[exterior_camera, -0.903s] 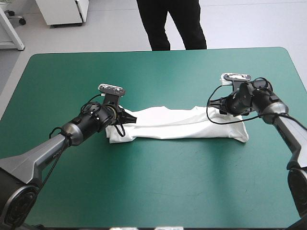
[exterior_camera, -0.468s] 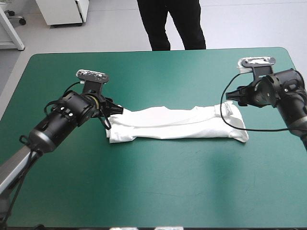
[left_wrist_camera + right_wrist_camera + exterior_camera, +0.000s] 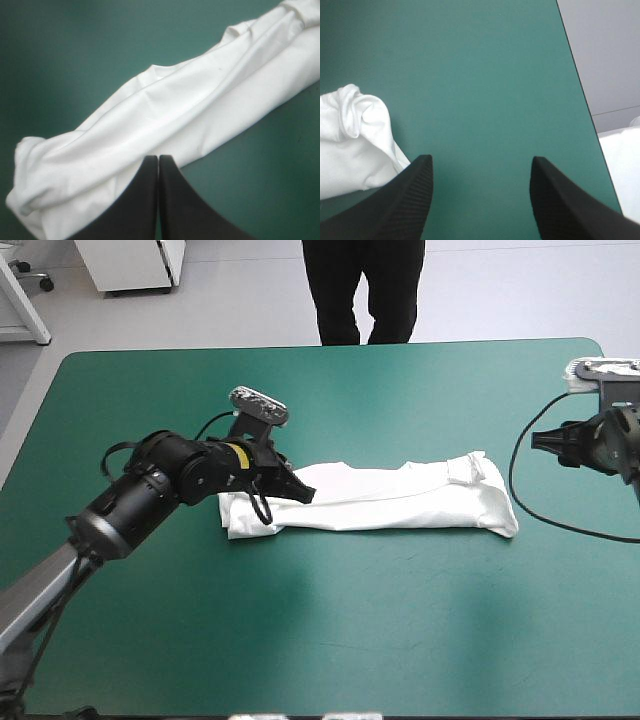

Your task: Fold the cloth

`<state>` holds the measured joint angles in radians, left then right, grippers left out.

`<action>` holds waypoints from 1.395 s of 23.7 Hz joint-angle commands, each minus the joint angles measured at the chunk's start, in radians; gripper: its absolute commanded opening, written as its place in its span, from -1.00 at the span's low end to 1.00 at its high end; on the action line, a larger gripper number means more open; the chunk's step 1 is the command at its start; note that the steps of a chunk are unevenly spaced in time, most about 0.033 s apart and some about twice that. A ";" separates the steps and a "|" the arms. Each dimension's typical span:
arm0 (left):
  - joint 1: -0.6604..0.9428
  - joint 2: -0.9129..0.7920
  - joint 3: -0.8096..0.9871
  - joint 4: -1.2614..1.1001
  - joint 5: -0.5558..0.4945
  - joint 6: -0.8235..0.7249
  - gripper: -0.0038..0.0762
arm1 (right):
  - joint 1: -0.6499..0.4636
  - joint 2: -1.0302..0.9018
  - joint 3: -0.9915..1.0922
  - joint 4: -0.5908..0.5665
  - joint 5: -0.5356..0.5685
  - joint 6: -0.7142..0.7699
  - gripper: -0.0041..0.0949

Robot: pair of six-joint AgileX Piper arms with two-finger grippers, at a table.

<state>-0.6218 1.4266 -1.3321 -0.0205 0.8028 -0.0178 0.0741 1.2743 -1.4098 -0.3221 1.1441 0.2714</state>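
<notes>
T-shirt (image 3: 400, 498) (long folded band) on table (image 3: 300, 640)

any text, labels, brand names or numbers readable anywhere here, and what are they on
None can be read.
The T-shirt shows no print, and the teal-green cover bears no marks.
A yellow band on the left arm's wrist may be a label, but it is too small to read.

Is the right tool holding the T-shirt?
No, the right tool is open and empty, with the T-shirt lying beside it.
</notes>
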 commanded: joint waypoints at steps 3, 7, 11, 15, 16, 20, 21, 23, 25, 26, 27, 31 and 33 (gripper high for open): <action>-0.006 0.099 -0.088 -0.135 -0.068 0.118 -0.92 | -0.198 0.005 0.012 0.266 -0.146 -0.152 0.19; -0.006 0.208 -0.132 -0.214 -0.068 0.197 -0.93 | -0.313 0.069 0.074 0.567 -0.151 -0.369 0.19; -0.006 0.296 -0.178 -0.256 -0.068 0.237 -0.93 | -0.360 0.129 0.131 0.833 -0.143 -0.619 0.19; -0.007 0.426 -0.255 -0.290 -0.055 0.275 -0.93 | -0.362 0.204 0.130 0.915 -0.117 -0.784 0.19; -0.007 0.471 -0.282 -0.302 -0.048 0.277 -0.93 | -0.362 0.216 0.130 0.915 -0.117 -0.813 0.19; -0.014 0.570 -0.345 -0.304 -0.017 0.277 -0.93 | -0.362 0.231 0.130 0.912 -0.148 -0.848 0.19; -0.016 0.584 -0.355 -0.304 -0.009 0.277 -0.93 | -0.362 0.235 0.130 0.912 -0.156 -0.848 0.20; -0.026 0.615 -0.372 -0.306 0.002 0.275 -0.93 | -0.362 0.258 0.128 0.912 -0.154 -0.848 0.20; -0.037 0.618 -0.380 -0.308 0.008 0.268 -0.93 | -0.362 0.295 0.128 0.934 -0.140 -0.848 0.25; -0.044 0.618 -0.382 -0.310 0.010 0.268 -0.93 | -0.362 0.316 0.128 0.966 -0.128 -0.853 0.32; -0.046 0.618 -0.382 -0.310 0.014 0.266 -0.93 | -0.362 0.336 0.128 0.982 -0.121 -0.861 0.37; -0.046 0.618 -0.382 -0.306 0.037 0.261 -0.93 | -0.360 0.418 0.128 1.055 -0.108 -0.937 0.38; -0.046 0.618 -0.382 -0.306 0.037 0.261 -0.93 | -0.360 0.451 0.128 1.073 -0.094 -0.952 0.38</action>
<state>-0.6563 2.0887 -1.6904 -0.3018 0.8194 0.2522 -0.2813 1.7306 -1.2550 0.6826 1.0295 -0.6433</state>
